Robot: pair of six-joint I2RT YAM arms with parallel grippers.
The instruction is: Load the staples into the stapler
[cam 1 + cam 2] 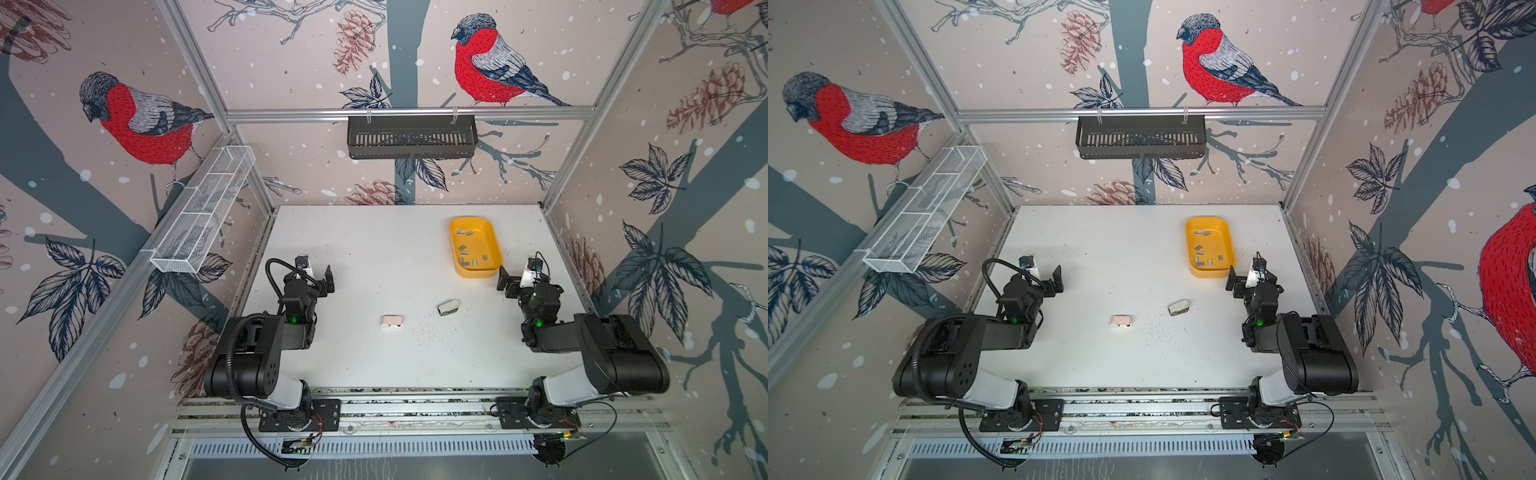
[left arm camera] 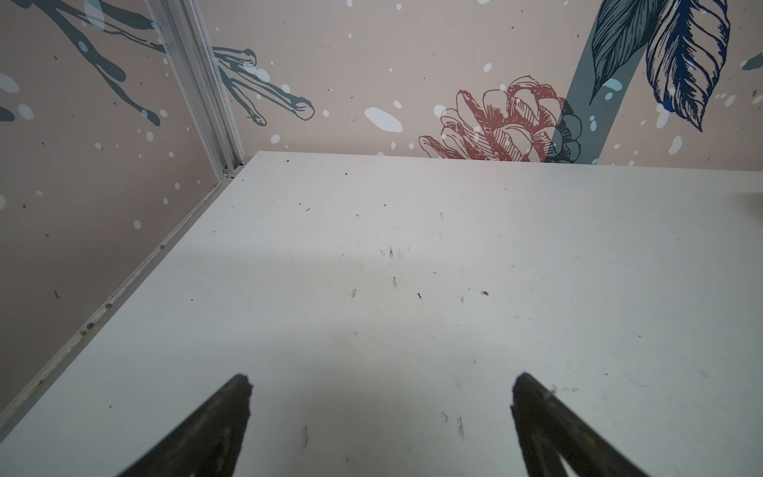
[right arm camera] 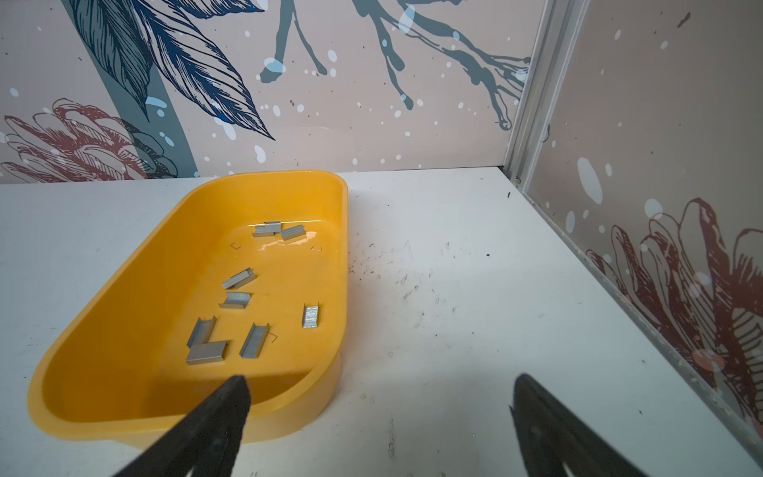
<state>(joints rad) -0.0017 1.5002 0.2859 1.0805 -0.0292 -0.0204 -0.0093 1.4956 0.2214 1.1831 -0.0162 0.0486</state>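
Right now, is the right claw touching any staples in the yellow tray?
Apart. The right wrist view shows the right claw stopping short of the staples, with bare tray floor between them.

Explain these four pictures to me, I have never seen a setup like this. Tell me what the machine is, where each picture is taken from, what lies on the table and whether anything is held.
This is a robot with two black arms mounted at the near edge of a white table. Two pictures look down from overhead on the whole scene and are nearly alike; the other two come from a camera on each arm's wrist, looking out between its black fingertips. On the table lie a small pink mini stapler, a small grey-and-white mini stapler and a yellow plastic tray holding several short grey metal staple strips. The left gripper faces bare table; the right gripper hovers by the tray's near end. Both stand open and hold nothing.
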